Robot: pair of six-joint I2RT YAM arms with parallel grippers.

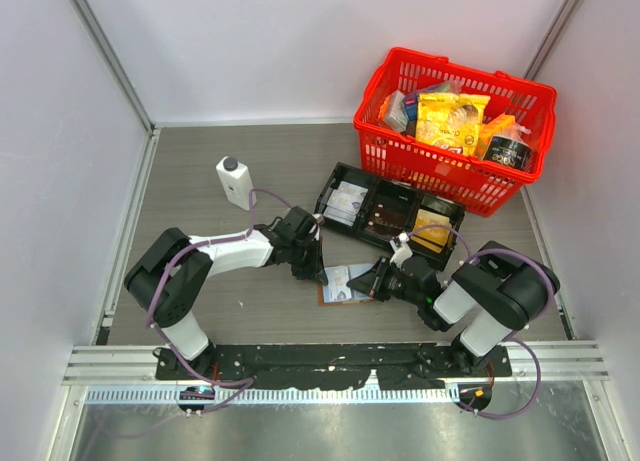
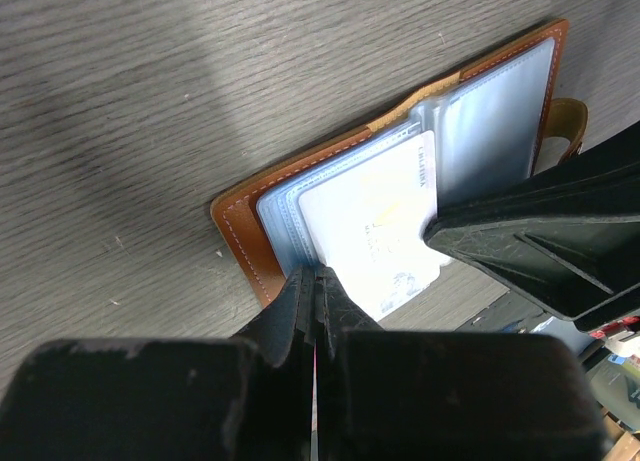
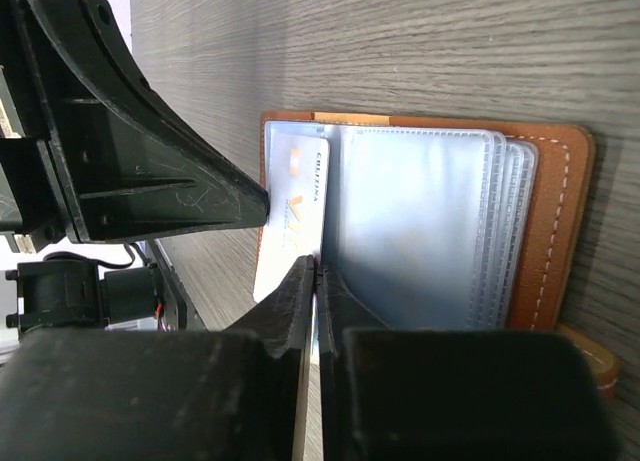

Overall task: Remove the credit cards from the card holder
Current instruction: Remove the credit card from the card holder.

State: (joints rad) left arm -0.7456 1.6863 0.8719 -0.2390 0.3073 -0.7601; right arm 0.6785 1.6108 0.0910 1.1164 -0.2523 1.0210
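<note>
The brown card holder [image 1: 331, 297] lies open on the table between my two grippers, its pale bluish pockets [image 3: 420, 221] facing up. It also shows in the left wrist view [image 2: 245, 231]. A whitish credit card [image 2: 375, 216] sticks partway out of one pocket, past the holder's edge; it also shows in the right wrist view [image 3: 298, 196]. My left gripper [image 2: 315, 276] is shut on the card's edge. My right gripper [image 3: 316, 266] is shut on the card's other edge. The two grippers nearly touch.
A black three-compartment tray [image 1: 390, 196] stands just behind the holder, with cards [image 1: 345, 203] in its left compartment and a gold packet [image 1: 432, 231] in its right. A red basket [image 1: 400, 161] of goods is at the back right. A white bottle [image 1: 236, 181] stands at the back left.
</note>
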